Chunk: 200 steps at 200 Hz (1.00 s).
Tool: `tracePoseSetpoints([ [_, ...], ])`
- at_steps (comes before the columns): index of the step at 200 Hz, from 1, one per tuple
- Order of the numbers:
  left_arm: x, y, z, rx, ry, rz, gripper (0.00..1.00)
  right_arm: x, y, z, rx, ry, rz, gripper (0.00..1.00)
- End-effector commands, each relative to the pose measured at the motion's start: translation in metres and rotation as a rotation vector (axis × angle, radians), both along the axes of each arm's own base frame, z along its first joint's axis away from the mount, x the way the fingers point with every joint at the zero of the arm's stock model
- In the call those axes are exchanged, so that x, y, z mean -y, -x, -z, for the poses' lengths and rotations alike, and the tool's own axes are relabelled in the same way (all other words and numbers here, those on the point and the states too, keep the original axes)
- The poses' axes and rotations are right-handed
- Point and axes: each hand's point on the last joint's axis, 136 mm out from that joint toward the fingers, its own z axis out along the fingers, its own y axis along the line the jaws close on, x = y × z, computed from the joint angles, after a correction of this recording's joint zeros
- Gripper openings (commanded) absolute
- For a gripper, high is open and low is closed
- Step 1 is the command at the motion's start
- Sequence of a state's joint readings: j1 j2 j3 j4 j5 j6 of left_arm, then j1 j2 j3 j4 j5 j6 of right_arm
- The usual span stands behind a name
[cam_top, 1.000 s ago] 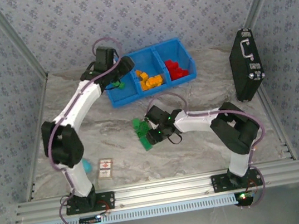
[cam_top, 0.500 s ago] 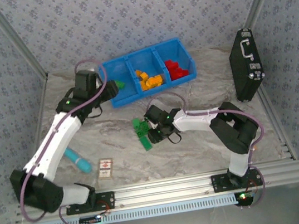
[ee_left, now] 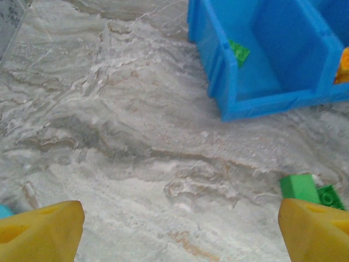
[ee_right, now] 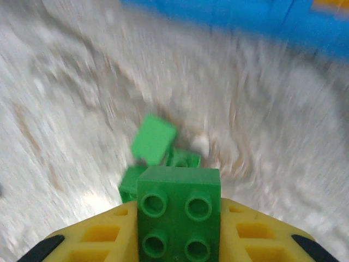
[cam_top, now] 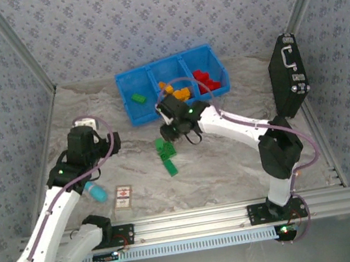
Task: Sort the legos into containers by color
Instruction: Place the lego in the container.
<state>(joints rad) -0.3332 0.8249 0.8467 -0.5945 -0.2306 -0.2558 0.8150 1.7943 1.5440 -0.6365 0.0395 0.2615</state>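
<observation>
Green brick [ee_right: 179, 210] is clamped between the pads of the right claw [cam_top: 170, 132], studs facing the wrist camera. Judged: the grip is there to carry it to the green compartment. This claw hangs over the tabletop [cam_top: 231, 155], just at 12 o'clock of the loose green bricks [cam_top: 166, 157] and at 6 o'clock of the blue bin [cam_top: 143, 117]. Bin sorting so far: lone green piece [cam_top: 138, 98] in the 9 o'clock compartment, orange bricks [cam_top: 176, 93] in the middle, red bricks [cam_top: 207, 80] at 3 o'clock. Right arm reaches forward toward 10 o'clock, elbow raised. Left claw [ee_left: 180, 224] is spread wide and empty, raised at the 9 o'clock side, looking toward the bin, well apart from the loose bricks.
</observation>
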Motion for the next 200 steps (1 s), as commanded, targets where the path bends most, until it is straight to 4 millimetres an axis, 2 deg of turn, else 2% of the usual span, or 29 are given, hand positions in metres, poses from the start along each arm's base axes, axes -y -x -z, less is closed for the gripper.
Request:
tracePoseSetpoints([
  [1, -0.008, 0.002, -0.001, 0.051, -0.087, 0.029, 0.93, 0.008, -0.020, -0.013, 0.054, 0.100, -0.014, 0.32],
  [35, -0.013, 0.010, 0.008, 0.080, -0.126, 0.048, 0.95, -0.007, -0.064, -0.033, 0.136, 0.107, 0.005, 0.32],
  [57, -0.016, 0.013, 0.008, 0.102, -0.113, 0.032, 0.99, -0.017, -0.091, -0.037, 0.173, 0.105, 0.019, 0.32],
  [99, -0.016, 0.015, 0.003, 0.135, -0.104, 0.036, 1.00, -0.034, -0.139, -0.044, 0.230, 0.040, 0.077, 0.32],
  [154, -0.016, 0.015, 0.005, 0.134, -0.101, 0.034, 1.00, -0.054, -0.177, -0.046, 0.283, -0.046, 0.099, 0.32],
  [200, -0.018, 0.013, 0.008, 0.127, -0.109, 0.023, 1.00, -0.069, -0.194, -0.040, 0.299, -0.122, 0.077, 0.33],
])
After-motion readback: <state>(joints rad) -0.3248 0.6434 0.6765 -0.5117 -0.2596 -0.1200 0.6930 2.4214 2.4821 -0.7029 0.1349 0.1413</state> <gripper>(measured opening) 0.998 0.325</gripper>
